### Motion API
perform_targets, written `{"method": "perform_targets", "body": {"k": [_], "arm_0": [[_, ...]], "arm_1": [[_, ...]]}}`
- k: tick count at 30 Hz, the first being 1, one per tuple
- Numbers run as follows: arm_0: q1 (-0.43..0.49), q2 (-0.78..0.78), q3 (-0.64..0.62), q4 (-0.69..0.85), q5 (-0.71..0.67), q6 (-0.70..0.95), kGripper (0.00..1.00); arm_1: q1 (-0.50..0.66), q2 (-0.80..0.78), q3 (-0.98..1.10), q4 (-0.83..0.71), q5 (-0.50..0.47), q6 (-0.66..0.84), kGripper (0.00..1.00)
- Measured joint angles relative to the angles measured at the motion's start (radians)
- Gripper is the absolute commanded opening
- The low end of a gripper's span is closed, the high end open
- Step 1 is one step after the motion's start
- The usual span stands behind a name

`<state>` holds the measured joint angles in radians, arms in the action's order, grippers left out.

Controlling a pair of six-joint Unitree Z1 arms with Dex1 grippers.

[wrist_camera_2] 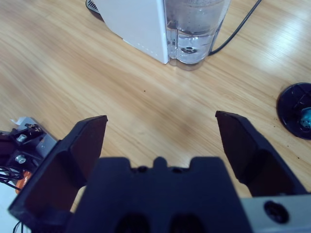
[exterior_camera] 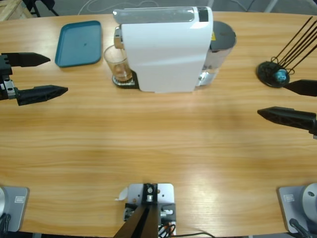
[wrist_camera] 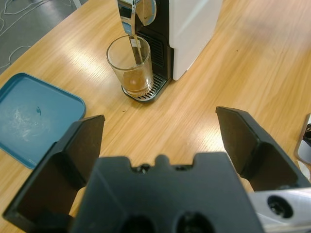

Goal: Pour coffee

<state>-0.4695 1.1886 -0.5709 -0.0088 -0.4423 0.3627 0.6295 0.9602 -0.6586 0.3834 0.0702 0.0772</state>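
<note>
A clear glass tumbler (exterior_camera: 118, 63) (wrist_camera: 131, 65) stands on the drip grille under the spout of the white coffee machine (exterior_camera: 166, 47) (wrist_camera: 192, 29). A shallow layer of amber-brown coffee (wrist_camera: 136, 81) lies in its bottom. My left gripper (exterior_camera: 42, 75) (wrist_camera: 158, 138) is open at the table's left edge, well short of the glass, holding nothing. My right gripper (exterior_camera: 282, 101) (wrist_camera_2: 160, 141) is open at the right edge, facing the machine's clear water tank (wrist_camera_2: 194, 29), also holding nothing.
A teal tray (exterior_camera: 79, 43) (wrist_camera: 34, 116) lies at the back left beside the glass. A black round stand with thin rods (exterior_camera: 274, 73) (wrist_camera_2: 295, 104) sits at the back right, just behind the right gripper. A black cable (wrist_camera_2: 238, 26) runs from the machine.
</note>
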Motion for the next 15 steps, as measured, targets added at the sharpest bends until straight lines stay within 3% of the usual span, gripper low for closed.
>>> {"method": "perform_targets", "body": {"k": [15], "arm_0": [[0.000, 0.000, 0.000, 0.000, -0.006, 0.001, 1.000]], "arm_1": [[0.000, 0.004, 0.000, -0.003, -0.002, 0.000, 1.000]]}}
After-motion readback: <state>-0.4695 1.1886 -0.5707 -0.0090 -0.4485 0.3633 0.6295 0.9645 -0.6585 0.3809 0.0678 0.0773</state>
